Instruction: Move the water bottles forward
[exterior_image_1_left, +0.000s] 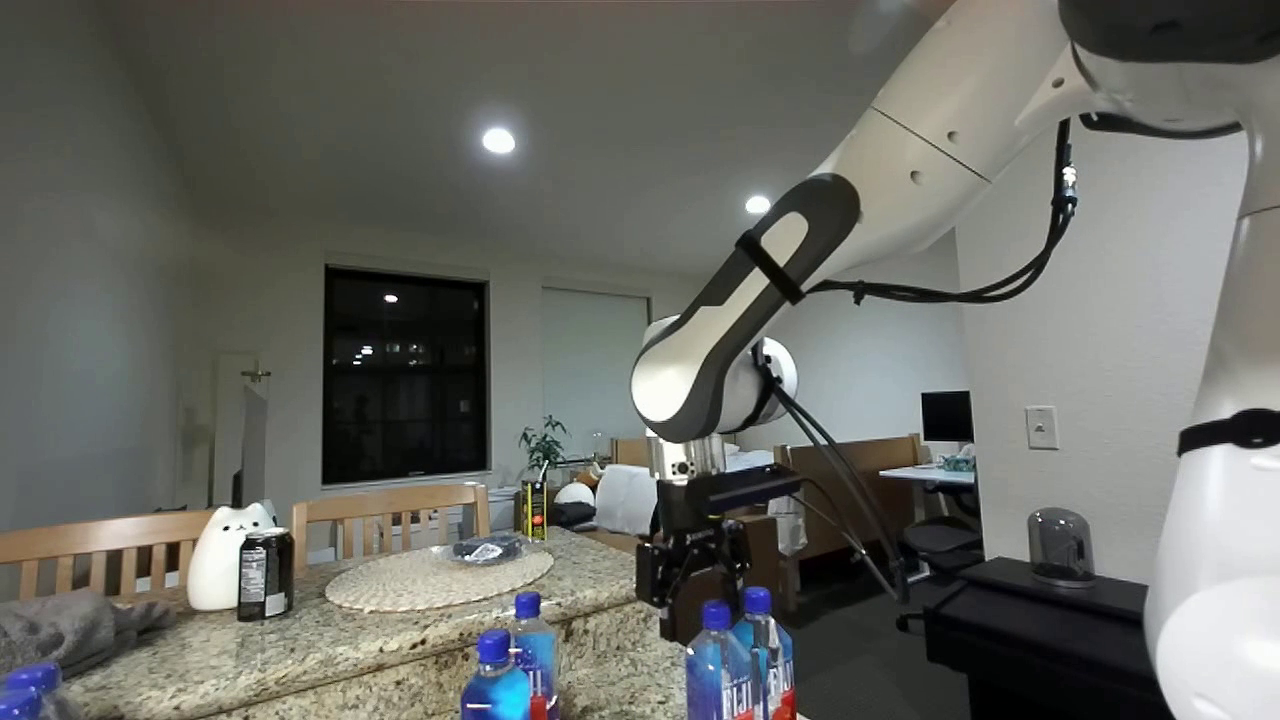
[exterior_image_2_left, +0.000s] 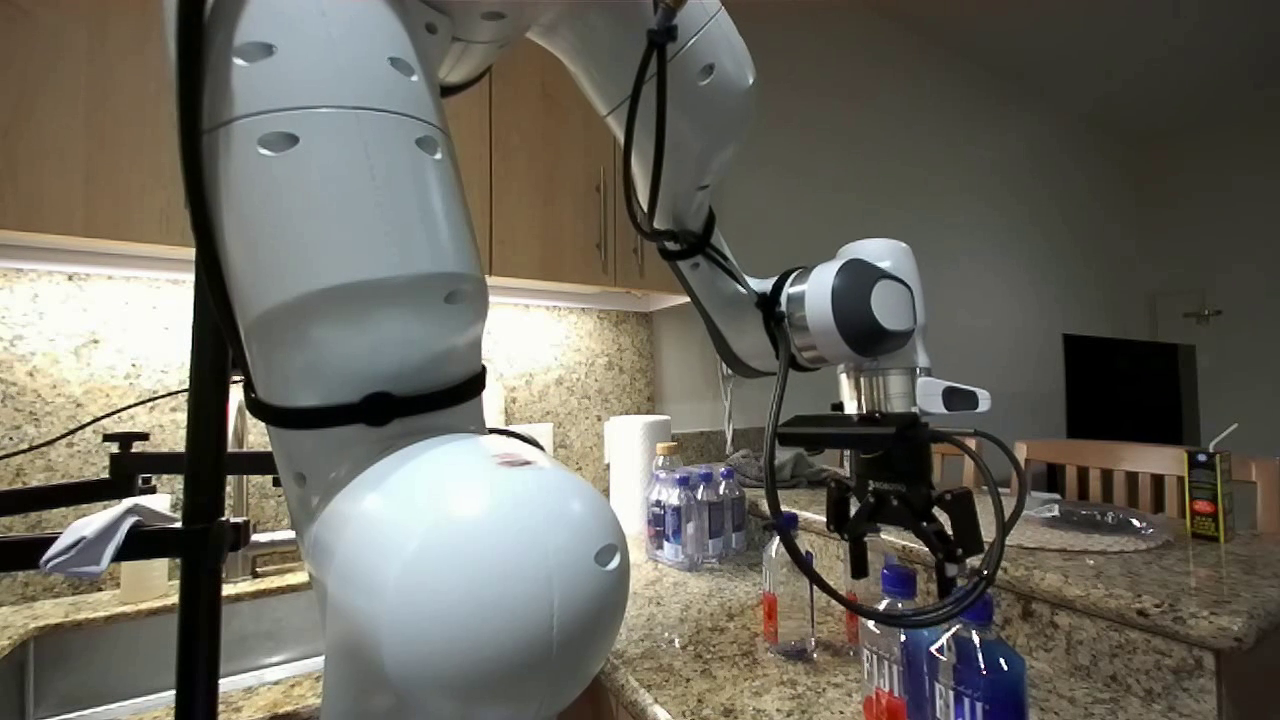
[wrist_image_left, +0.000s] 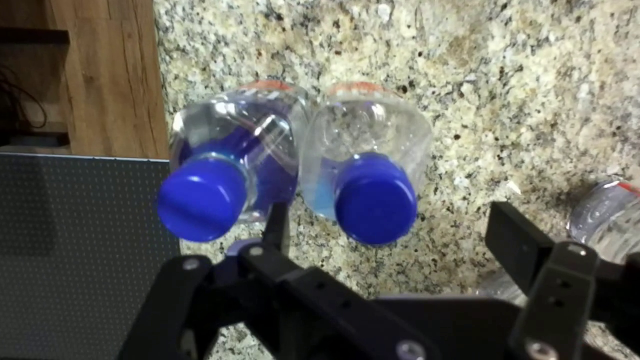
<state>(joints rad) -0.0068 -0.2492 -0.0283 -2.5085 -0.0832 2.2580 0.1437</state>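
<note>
The water bottles are clear with blue caps. In the wrist view two stand side by side, a left bottle (wrist_image_left: 260, 135) and a right bottle (wrist_image_left: 362, 125); another bottle (wrist_image_left: 607, 220) is partly cut off at the right edge. My gripper (wrist_image_left: 392, 220) is open, with its fingers either side of the right bottle's cap. In an exterior view the gripper (exterior_image_1_left: 702, 600) is just above a pair of bottles (exterior_image_1_left: 718, 670), and a second pair (exterior_image_1_left: 497, 690) stands to the left. In an exterior view the gripper (exterior_image_2_left: 900, 578) is over the near bottles (exterior_image_2_left: 975, 665); a bottle (exterior_image_2_left: 790, 590) stands behind.
The bottles stand on a granite counter (exterior_image_2_left: 700, 640) beside a raised ledge (exterior_image_1_left: 420, 650). A bottle group (exterior_image_2_left: 695, 520) and a paper towel roll (exterior_image_2_left: 635, 470) are at the back. The ledge holds a round mat (exterior_image_1_left: 400, 585), a dark can (exterior_image_1_left: 266, 575) and a white cat figure (exterior_image_1_left: 215, 560).
</note>
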